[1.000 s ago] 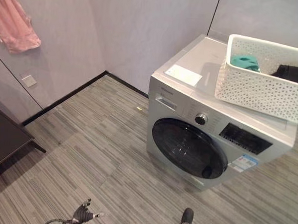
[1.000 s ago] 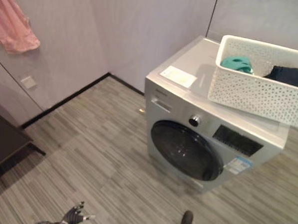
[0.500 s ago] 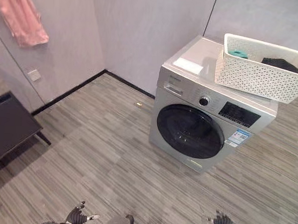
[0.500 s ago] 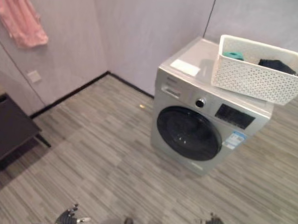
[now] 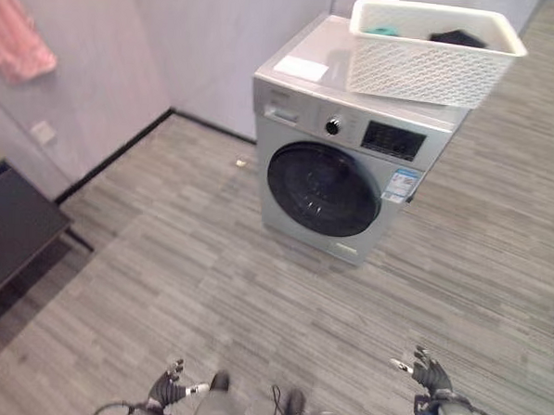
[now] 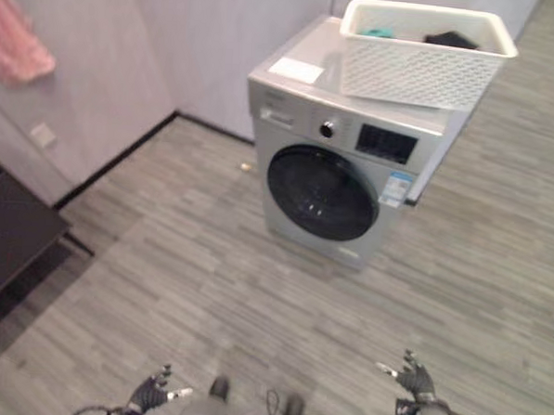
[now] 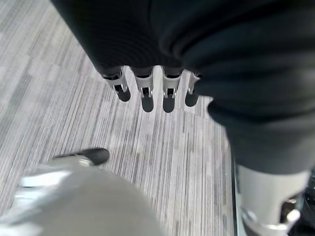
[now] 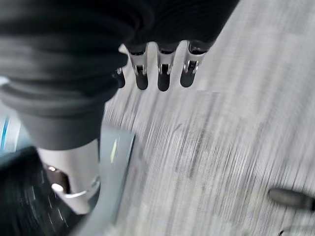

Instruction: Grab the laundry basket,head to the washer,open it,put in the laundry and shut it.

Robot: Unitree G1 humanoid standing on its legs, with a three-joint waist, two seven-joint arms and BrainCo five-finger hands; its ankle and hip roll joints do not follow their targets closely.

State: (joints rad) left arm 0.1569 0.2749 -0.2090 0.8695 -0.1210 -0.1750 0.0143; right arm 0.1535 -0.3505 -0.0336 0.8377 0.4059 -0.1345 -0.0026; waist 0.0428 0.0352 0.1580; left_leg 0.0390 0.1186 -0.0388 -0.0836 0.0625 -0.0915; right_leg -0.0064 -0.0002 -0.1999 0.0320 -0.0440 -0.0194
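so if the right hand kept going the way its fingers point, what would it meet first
Probably just the floor: the right hand hangs low with open fingers aimed at bare planks. The washer stands well ahead, apart from it.

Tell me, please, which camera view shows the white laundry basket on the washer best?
The left eye view: the laundry basket sits whole atop the washing machine, teal and dark clothes inside. The right eye view shows nearly the same. The wrist views show floor past each hand.

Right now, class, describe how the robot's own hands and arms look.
Both the left hand and right hand have silver fingers with dark tips. A dark ribbed cover wraps the back of each hand and wrist, and the arms are silver-grey.
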